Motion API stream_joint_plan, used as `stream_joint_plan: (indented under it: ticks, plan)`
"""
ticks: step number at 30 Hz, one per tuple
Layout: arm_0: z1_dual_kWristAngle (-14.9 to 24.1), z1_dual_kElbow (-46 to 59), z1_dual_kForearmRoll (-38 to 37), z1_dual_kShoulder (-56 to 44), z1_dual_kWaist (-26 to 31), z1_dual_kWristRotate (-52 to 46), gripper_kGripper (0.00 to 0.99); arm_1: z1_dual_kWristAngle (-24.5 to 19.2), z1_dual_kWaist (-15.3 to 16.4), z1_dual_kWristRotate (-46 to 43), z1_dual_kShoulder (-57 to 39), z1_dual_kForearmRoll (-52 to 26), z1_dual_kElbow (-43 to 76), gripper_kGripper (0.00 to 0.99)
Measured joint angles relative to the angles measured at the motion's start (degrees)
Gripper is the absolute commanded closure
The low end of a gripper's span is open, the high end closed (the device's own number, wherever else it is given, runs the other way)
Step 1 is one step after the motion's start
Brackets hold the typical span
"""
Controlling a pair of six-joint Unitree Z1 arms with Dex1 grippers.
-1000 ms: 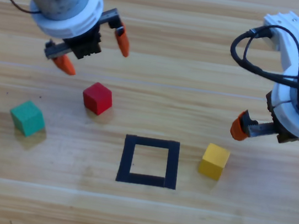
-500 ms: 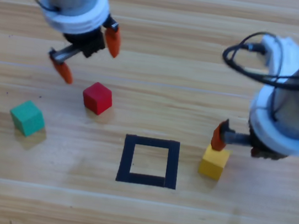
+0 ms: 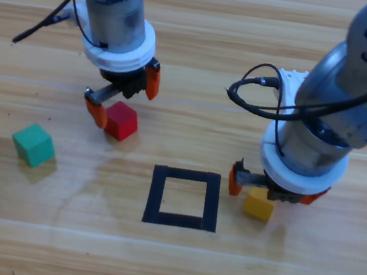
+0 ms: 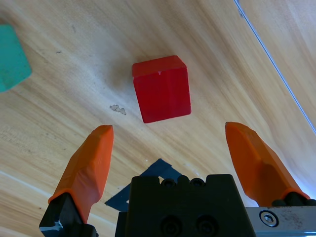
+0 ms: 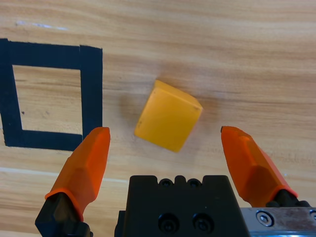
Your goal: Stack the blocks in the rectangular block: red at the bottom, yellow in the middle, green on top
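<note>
Red cube (image 3: 121, 120): on the tabletop (image 3: 208, 59), up-left of the frame, between the left gripper's (image 3: 122, 98) spread jaws.
Yellow cube (image 3: 258, 205): just right of the black tape frame (image 3: 183, 198), under the right gripper (image 5: 165, 148), jaws apart.
Green cube (image 3: 33, 144): far left, alone.

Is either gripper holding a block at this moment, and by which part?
Nothing is held. Left gripper is open around the red cube; right gripper is open around the yellow cube.

Both grey arms reach down from the top edge, the left tool (image 3: 121, 96) lowered at centre-left with orange jaws spread wide, the right tool (image 3: 268, 189) low at centre-right, jaws likewise parted.
</note>
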Motion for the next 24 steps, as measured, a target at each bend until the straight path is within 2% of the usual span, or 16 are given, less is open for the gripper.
stream_joint_plan:
  ticks: [3,7,8,10,12,15,20,24]
  plan:
    - [0.0,-1.12,0.0,1.55,0.05,0.0,0.03,0.0,0.01,0.42,1.06,0.0,-1.18,0.103]
    - [-0.01,-1.33,0.0,3.11,0.13,0.0,0.03,0.0,0.02,0.76,1.28,0.0,-1.22,0.26]
    - [-0.02,-1.33,0.0,3.44,0.21,0.0,0.03,-0.01,0.02,0.88,1.33,0.0,-1.22,0.327]
    - [-0.16,-1.41,0.0,3.86,0.46,0.0,0.03,-0.06,0.01,1.02,1.42,0.0,-1.22,0.6]
    - [-0.38,-1.83,0.0,4.15,0.83,0.0,0.033,-0.13,0.02,1.03,1.43,0.0,-1.22,0.807]
    - [-0.45,-2.17,0.0,4.35,1.49,0.0,0.047,-0.5,0.01,1.03,1.43,0.0,-1.22,0.964]
    - [-0.45,-2.17,0.0,4.43,2.68,0.0,0.145,-0.95,0.01,1.03,1.43,0.0,-1.2,0.99]
    - [-0.66,-2.17,0.0,4.96,3.26,-0.03,0.337,-1.01,0.01,0.39,1.22,0.12,-1.14,0.99]
